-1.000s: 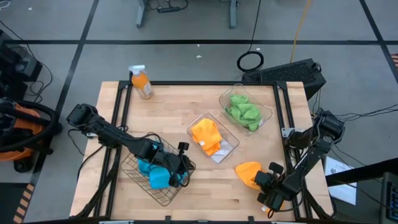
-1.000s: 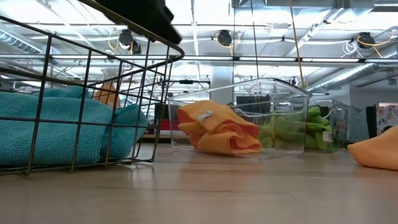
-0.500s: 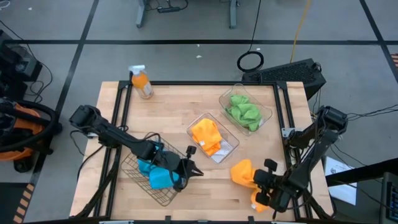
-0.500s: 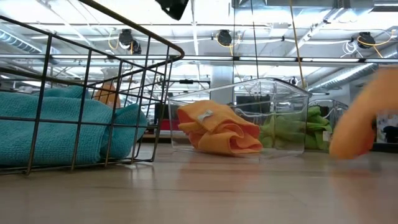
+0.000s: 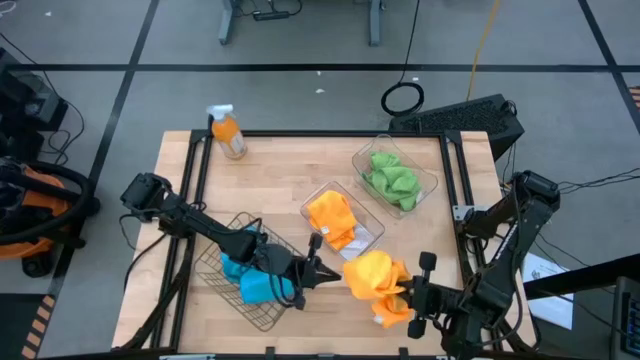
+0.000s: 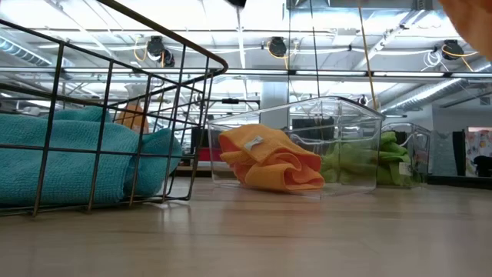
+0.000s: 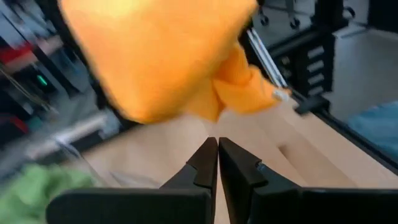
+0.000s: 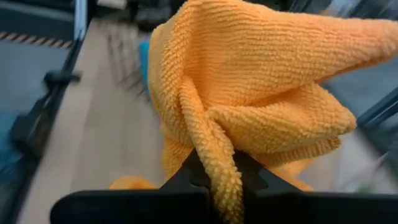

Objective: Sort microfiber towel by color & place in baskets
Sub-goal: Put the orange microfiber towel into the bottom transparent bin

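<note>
An orange towel (image 5: 372, 277) is held up off the counter (image 5: 280, 170), near the front edge, pinched in a fold by the right tool (image 8: 214, 186). It looks soft, light and floppy, so a bunched fold is best gripped. The left tool (image 7: 217, 160) is clenched on nothing, just left of the towel.

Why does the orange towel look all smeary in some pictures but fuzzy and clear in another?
Left wrist view: the orange towel is a blur, the room behind streaked. Right wrist view: its loops show sharp near the right gripper, the table behind soft. Low view: only a blurred orange corner at top right.
</note>
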Action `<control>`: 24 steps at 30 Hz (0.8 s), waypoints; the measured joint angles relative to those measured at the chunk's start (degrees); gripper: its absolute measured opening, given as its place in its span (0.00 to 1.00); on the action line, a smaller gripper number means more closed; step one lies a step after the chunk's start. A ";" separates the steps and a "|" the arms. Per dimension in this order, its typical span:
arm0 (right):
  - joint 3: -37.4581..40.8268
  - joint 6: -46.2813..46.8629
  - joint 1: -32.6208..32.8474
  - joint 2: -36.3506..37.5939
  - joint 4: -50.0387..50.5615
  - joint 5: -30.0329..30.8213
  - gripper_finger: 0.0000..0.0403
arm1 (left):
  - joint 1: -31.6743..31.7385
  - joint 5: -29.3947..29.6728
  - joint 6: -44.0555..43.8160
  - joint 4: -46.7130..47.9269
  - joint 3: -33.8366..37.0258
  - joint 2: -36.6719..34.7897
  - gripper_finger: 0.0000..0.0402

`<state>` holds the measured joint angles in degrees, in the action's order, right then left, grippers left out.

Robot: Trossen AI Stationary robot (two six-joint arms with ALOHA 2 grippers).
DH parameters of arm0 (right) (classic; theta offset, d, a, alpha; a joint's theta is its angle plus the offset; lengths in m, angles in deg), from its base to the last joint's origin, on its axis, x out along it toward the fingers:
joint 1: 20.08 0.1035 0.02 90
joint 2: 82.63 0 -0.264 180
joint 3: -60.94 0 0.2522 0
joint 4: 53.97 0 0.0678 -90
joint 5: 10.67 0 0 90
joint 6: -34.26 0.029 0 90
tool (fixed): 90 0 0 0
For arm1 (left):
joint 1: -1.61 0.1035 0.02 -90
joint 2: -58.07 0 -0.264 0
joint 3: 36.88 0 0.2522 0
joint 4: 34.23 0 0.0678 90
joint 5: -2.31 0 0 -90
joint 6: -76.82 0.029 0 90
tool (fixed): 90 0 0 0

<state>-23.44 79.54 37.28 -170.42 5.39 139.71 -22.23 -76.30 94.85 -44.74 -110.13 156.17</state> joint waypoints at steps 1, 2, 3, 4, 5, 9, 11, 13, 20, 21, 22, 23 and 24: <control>-0.66 -1.90 0.00 0.00 -0.22 2.27 0.02 | -0.31 0.72 1.48 -1.71 0.00 0.00 0.06; -1.14 -3.76 -0.02 0.00 -0.47 4.44 0.02 | -0.68 1.77 2.77 -3.35 0.00 0.00 0.06; -1.31 -5.28 -0.02 0.00 -0.80 6.69 0.02 | -1.15 3.22 4.43 -5.29 0.00 0.00 0.06; -1.42 -6.50 -0.02 0.00 -0.92 8.72 0.02 | -1.60 4.57 6.47 -7.13 0.00 0.00 0.07; -1.42 -7.30 -0.02 0.00 -1.06 10.49 0.02 | -2.18 6.01 8.54 -8.90 0.00 -0.02 0.09; -1.42 -7.68 -0.05 0.00 -0.72 16.37 0.02 | -4.44 10.86 17.84 -15.14 -0.02 -0.02 0.21; -1.42 -6.94 -0.42 0.00 -0.74 18.30 0.02 | -5.60 12.18 21.06 -18.78 -0.02 -0.02 0.29; -1.42 -6.29 -1.08 0.00 -0.80 20.57 0.02 | -6.44 12.86 23.88 -22.68 -0.02 -0.02 0.39; -1.42 -5.49 -6.32 0.00 -2.51 24.01 0.02 | -5.70 13.93 31.94 -27.85 -0.02 -0.13 0.65; -1.42 -5.67 -7.37 0.02 -2.78 22.46 0.02 | -5.36 13.99 32.51 -27.81 -0.02 -0.13 0.67; -1.42 -6.17 -8.51 0.02 -2.90 20.35 0.02 | -4.99 13.99 32.87 -27.77 -0.02 -0.13 0.69; -1.42 -6.89 -9.69 0.02 -3.13 17.82 0.02 | -4.67 14.01 33.25 -27.65 -0.02 -0.13 0.70; -1.42 -7.56 -10.77 0.02 -3.45 15.22 0.02 | -4.41 13.97 33.66 -27.57 -0.02 -0.13 0.71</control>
<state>-24.87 71.98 26.51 -170.40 1.94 154.92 -26.64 -62.33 128.51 -72.31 -110.15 156.04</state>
